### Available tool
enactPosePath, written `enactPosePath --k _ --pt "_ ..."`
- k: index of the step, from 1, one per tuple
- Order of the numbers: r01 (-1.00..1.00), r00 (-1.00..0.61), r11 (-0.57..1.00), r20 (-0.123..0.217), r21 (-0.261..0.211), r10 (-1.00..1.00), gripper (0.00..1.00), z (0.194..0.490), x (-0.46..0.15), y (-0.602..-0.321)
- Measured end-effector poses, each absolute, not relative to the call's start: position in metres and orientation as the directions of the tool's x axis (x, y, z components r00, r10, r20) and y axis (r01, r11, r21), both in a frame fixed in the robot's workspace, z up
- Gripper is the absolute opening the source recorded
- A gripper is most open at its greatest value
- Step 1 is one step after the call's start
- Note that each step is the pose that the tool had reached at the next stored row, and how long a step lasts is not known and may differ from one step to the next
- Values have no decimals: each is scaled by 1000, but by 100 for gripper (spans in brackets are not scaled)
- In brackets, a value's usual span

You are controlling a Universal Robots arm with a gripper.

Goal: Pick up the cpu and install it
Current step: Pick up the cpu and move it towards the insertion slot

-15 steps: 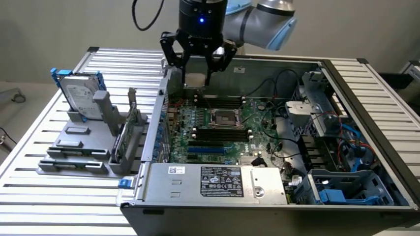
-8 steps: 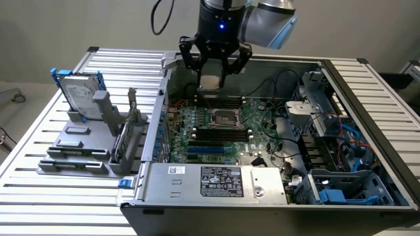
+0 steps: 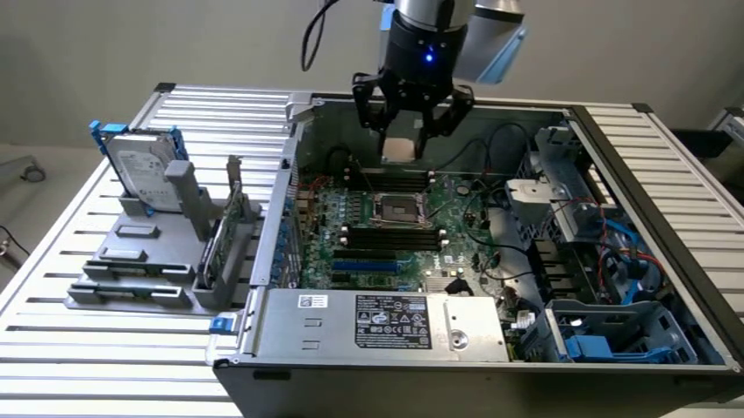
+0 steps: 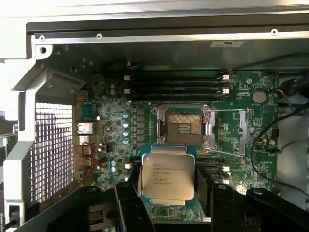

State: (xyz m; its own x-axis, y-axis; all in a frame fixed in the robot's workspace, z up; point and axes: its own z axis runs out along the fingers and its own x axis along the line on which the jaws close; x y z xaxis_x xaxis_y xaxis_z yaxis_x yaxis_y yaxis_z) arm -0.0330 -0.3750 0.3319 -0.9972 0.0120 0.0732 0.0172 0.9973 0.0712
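Note:
My gripper [image 3: 402, 139] hangs above the open computer case, shut on the cpu [image 3: 399, 149], a small square chip with a pale silver lid. In the wrist view the cpu [image 4: 167, 177] sits between my black fingers [image 4: 126, 205], lid facing the camera, printed text visible. Below it on the green motherboard lies the open socket [image 4: 184, 127], with a metal frame and a gold-coloured contact field. In the exterior view the socket [image 3: 395, 209] lies under and in front of the held chip, which is well above the board.
Black memory slots [image 4: 176, 86] flank the socket. A silver hard drive [image 3: 145, 170] with blue brackets stands in a grey holder on the exterior view's left. The power supply [image 3: 378, 322] fills the case's front; cables and drive cages [image 3: 581, 235] crowd the right side.

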Motion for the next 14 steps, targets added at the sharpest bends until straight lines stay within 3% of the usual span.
enactPosePath --k 14 --pt "17 -997 997 73 71 12 54 306 -11 -350"
